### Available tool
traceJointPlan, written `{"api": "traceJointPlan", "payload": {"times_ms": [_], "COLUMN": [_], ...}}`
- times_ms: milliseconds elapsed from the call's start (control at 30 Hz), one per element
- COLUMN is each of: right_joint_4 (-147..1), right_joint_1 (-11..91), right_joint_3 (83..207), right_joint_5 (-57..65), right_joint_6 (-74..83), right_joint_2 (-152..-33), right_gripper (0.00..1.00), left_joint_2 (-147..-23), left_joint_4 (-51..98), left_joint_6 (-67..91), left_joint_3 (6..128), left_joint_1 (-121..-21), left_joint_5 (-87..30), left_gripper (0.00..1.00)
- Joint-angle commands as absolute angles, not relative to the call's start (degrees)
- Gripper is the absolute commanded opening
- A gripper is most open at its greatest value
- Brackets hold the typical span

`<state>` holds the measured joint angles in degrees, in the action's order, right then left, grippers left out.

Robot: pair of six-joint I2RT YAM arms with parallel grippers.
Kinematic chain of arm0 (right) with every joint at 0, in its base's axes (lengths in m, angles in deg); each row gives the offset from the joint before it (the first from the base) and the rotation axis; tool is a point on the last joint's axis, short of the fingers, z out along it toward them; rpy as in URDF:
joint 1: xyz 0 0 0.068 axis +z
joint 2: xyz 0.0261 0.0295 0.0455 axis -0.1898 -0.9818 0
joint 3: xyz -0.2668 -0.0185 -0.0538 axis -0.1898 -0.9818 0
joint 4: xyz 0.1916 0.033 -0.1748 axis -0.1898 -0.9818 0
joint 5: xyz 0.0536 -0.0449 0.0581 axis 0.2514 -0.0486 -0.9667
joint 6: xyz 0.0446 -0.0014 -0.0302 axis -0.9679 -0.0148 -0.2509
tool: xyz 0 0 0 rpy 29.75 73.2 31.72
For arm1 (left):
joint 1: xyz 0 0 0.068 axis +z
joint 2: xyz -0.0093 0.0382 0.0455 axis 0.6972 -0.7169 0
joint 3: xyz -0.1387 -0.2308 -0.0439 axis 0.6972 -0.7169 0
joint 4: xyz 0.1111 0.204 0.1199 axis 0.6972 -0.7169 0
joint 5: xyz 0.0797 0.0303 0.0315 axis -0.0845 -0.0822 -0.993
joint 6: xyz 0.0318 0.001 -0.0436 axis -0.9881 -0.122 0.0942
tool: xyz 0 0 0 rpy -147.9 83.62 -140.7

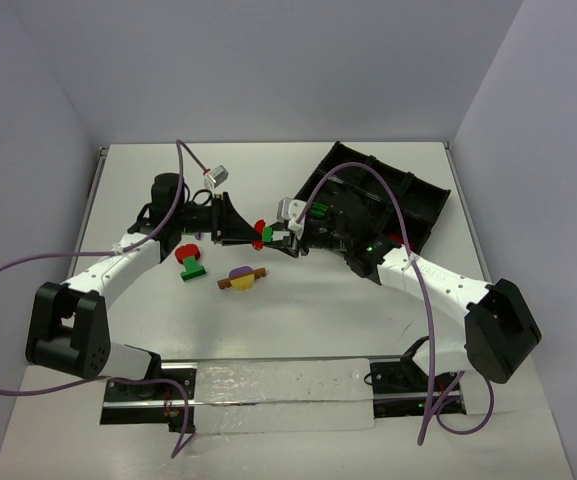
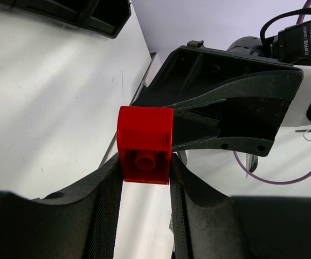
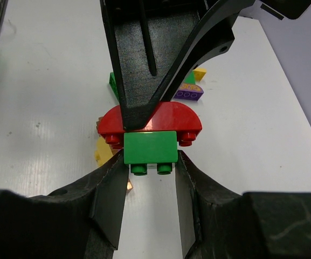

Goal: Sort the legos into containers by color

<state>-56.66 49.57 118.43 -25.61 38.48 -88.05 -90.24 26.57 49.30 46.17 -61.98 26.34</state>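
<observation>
Above the middle of the table both grippers meet on one small cluster of legos [image 1: 259,233]. My left gripper [image 2: 144,168] is shut on its red brick [image 2: 144,143], both pads touching the brick's sides. My right gripper [image 3: 150,162] is shut on the green brick [image 3: 150,147], which is stuck to the red half-round brick [image 3: 168,120]. The black tray of containers [image 1: 408,200] lies tilted at the back right, behind the right arm. A red-and-green cluster [image 1: 190,260] and a purple-yellow-brown cluster [image 1: 242,277] lie on the table.
In the right wrist view, purple [image 3: 187,94], yellow [image 3: 199,73] and green [image 3: 113,83] pieces lie on the table below the held cluster. Purple cables loop over both arms. A taped strip [image 1: 288,395] runs along the near edge between the arm bases.
</observation>
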Motion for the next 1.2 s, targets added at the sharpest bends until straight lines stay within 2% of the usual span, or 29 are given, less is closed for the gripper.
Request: {"api": "traceJointPlan", "payload": {"times_ms": [0,567,733,800,933,1167], "right_joint_4": [-56.7,-55.4,-54.1,-54.0,-62.7,-80.6], "right_joint_1": [49.4,45.8,45.2,44.2,41.6,40.7], "right_joint_3": [117.6,113.5,113.7,114.8,121.5,136.5], "right_joint_5": [-23.6,-18.2,-11.3,-7.7,-1.0,12.3], "right_joint_6": [39.8,36.7,33.6,28.6,17.3,7.0], "right_joint_2": [-88.3,-87.0,-87.4,-88.3,-92.0,-101.9], "right_gripper": [0.00,0.00,0.00,0.00,0.00,0.00], "left_joint_2": [-87.9,-86.0,-86.6,-87.1,-87.1,-87.9], "left_joint_4": [29.3,32.6,30.5,24.5,13.8,7.5], "left_joint_6": [48.5,51.9,50.0,45.9,40.6,36.9], "left_joint_3": [45.7,42.8,43.4,45.5,49.3,53.3], "left_joint_1": [-60.5,-55.3,-55.1,-55.1,-55.1,-55.1], "left_joint_5": [27.5,26.4,25.0,22.0,15.9,7.5], "left_gripper": [0.00,0.00,0.00,0.00,0.00,0.00]}}
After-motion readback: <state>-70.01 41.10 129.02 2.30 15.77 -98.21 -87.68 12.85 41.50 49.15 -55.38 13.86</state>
